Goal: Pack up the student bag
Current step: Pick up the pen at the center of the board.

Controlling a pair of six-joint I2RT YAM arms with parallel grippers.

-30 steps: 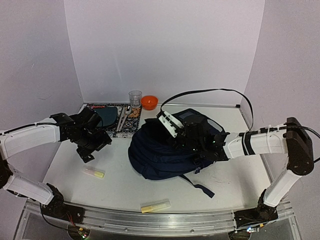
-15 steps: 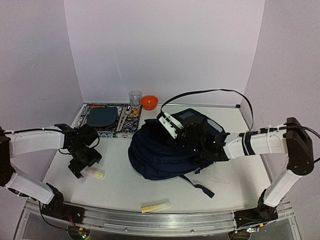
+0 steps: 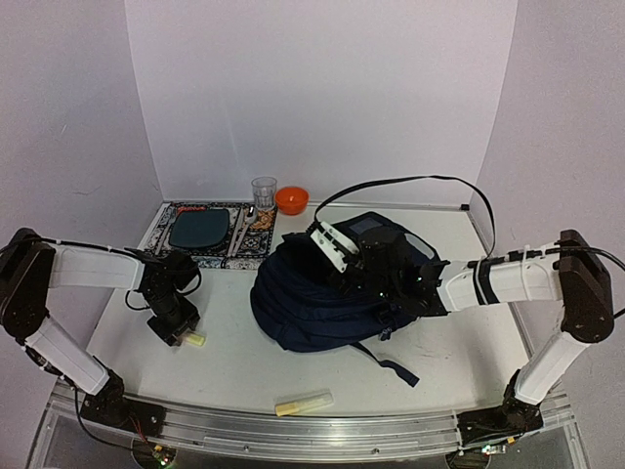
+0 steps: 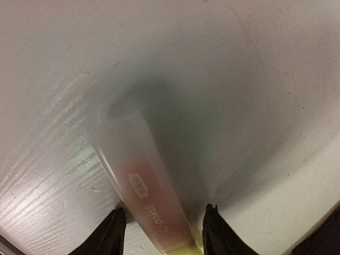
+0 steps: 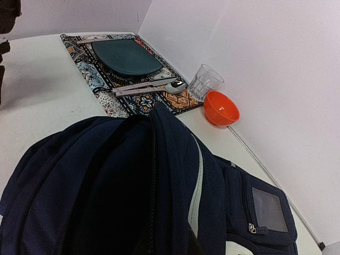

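Observation:
The student bag [image 3: 322, 305] [image 5: 106, 180], navy with a thin white stripe, lies at the table's middle right. My right gripper [image 3: 354, 272] is shut on the raised fabric edge of its top. The fingers themselves are hidden in the dark cloth in the right wrist view. At the left, my left gripper [image 3: 176, 322] is down at the table over a marker [image 3: 193, 339] [image 4: 146, 186] with a pinkish clear cap and a yellow body. Its fingertips [image 4: 114, 234] stand on either side of the marker with narrow gaps, so it is open.
A second yellow marker [image 3: 304, 403] lies near the front edge. At the back left sits a patterned placemat [image 3: 252, 242] with a dark plate [image 3: 198, 230], cutlery [image 5: 154, 86], a glass [image 3: 264, 191] and an orange bowl [image 3: 291, 200]. A bag strap [image 3: 391, 363] trails forward.
My left gripper has come down and toward the near left onto the marker, and its jaws have narrowed around it. The right arm and the bag have stayed still.

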